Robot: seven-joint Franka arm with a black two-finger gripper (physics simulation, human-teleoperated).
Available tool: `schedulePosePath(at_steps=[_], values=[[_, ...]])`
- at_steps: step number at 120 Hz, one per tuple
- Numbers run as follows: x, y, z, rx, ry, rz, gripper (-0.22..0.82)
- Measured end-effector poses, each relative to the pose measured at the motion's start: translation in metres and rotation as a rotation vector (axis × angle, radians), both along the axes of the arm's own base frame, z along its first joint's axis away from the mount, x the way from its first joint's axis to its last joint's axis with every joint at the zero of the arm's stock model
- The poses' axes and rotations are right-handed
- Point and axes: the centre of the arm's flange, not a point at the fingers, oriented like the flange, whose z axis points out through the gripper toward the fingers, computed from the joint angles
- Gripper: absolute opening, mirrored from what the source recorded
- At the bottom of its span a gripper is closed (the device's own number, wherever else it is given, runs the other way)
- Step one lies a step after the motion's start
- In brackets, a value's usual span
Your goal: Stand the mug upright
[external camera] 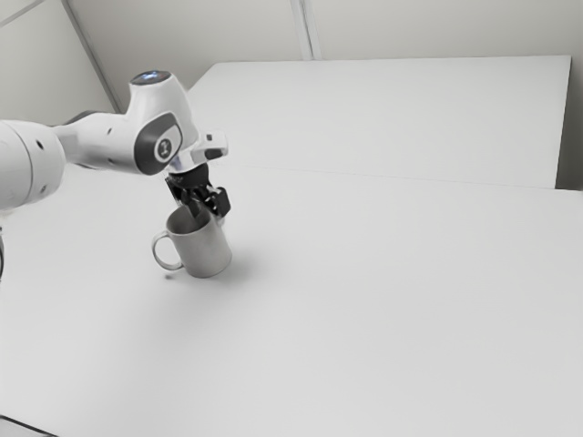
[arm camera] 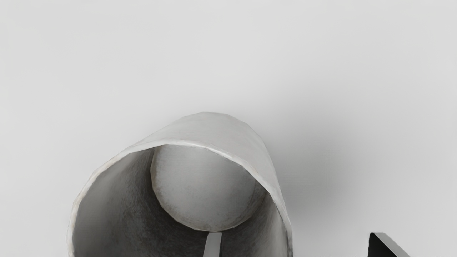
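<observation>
The light grey mug (external camera: 202,250) has its mouth up and leans a little toward the exterior view's left, its handle on that side; whether its base rests flat I cannot tell. Over its rim is my gripper (external camera: 209,210), pointing down. In the wrist view I look into the mug (arm camera: 221,126) and see its inner bottom. My gripper (arm camera: 293,235) stands open there, one finger inside the mouth and the other outside the wall, with a gap between that outer finger and the mug.
The mug stands on a broad white table (external camera: 392,300). Behind it is another white surface (external camera: 392,118), in front of pale walls. A dark cable or edge (external camera: 27,425) crosses the near corner at the exterior view's left.
</observation>
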Motion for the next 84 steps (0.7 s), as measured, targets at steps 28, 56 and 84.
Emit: schedulePosePath(at_steps=[28,56,84], values=[[0.010,-0.005,0.147,-0.070,-0.156,0.071,0.54],[-0.003,-0.019,0.240,-0.094,-0.145,0.069,0.58],[-0.015,-0.019,0.234,-0.099,-0.058,0.083,0.60]])
